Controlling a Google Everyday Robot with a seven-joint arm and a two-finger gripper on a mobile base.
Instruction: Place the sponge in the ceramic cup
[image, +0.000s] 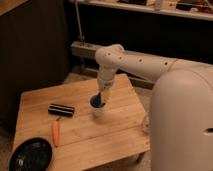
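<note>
The ceramic cup (99, 112) stands upright near the middle of the wooden table (120, 130). The blue sponge (96, 102) sits at the cup's rim, partly inside it. My gripper (101, 96) hangs straight down from the white arm, right over the cup and touching the sponge. The gripper body covers the far side of the sponge.
A black cylindrical roll (61, 110) lies left of the cup. An orange carrot (55, 132) lies in front of the roll. A round black plate (31, 154) sits at the table's front left corner. My white base fills the right side.
</note>
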